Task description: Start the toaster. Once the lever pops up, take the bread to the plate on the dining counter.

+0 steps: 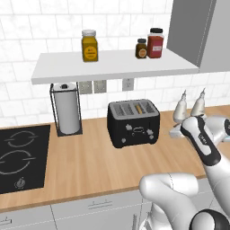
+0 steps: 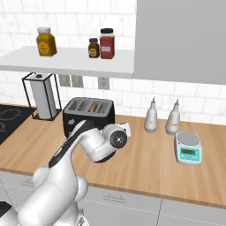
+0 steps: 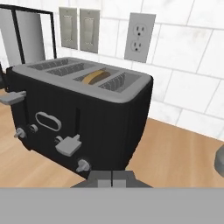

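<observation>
The black toaster (image 1: 133, 122) stands on the wood counter near the wall. A tan slice of bread (image 3: 97, 76) sits low in one of its right-hand slots, also seen from the left base as bread (image 1: 140, 108). On the front, the right lever (image 3: 68, 145) sits lower than the left lever (image 3: 11, 97). My gripper (image 3: 111, 177) is shut with nothing in it. It hovers just off the toaster's front right corner, facing it. From the bases the gripper (image 1: 175, 132) (image 2: 125, 129) is to the toaster's right. The plate and the dining counter are out of view.
A paper towel holder (image 1: 67, 110) stands left of the toaster, with a black cooktop (image 1: 20, 157) further left. Two white bottles (image 2: 161, 117) and a small scale (image 2: 189, 150) sit to the right. A shelf (image 1: 112, 65) with jars hangs above. Wall outlets (image 3: 139, 37) are behind.
</observation>
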